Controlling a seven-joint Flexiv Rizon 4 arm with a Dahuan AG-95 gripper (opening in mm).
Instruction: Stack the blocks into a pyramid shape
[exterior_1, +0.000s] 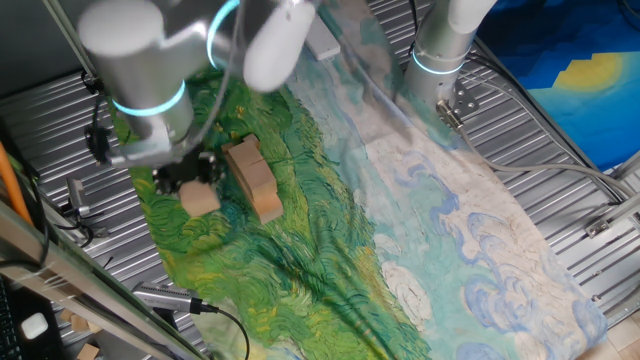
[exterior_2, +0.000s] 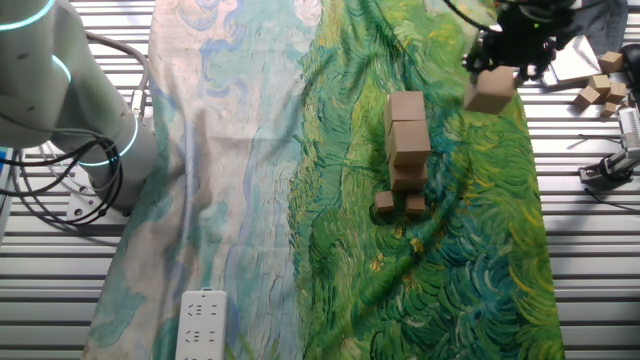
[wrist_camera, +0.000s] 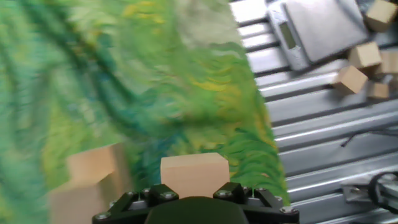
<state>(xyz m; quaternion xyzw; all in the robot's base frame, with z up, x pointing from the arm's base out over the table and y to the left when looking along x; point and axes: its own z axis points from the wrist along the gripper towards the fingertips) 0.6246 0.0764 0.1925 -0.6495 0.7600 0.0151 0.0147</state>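
Observation:
My gripper is shut on one tan wooden block, held above the green cloth just left of the other blocks. In the other fixed view the gripper hangs with that block to the upper right of the group. The group is a tight line of blocks, with two that look smaller at its near end. How they are layered I cannot tell. In the hand view the held block fills the jaws, and another block stands to its left.
A painted cloth covers the slatted metal table. Several spare blocks and a flat grey scale lie off the cloth's edge. A second arm's base stands at the far side, and a white power strip lies on the cloth.

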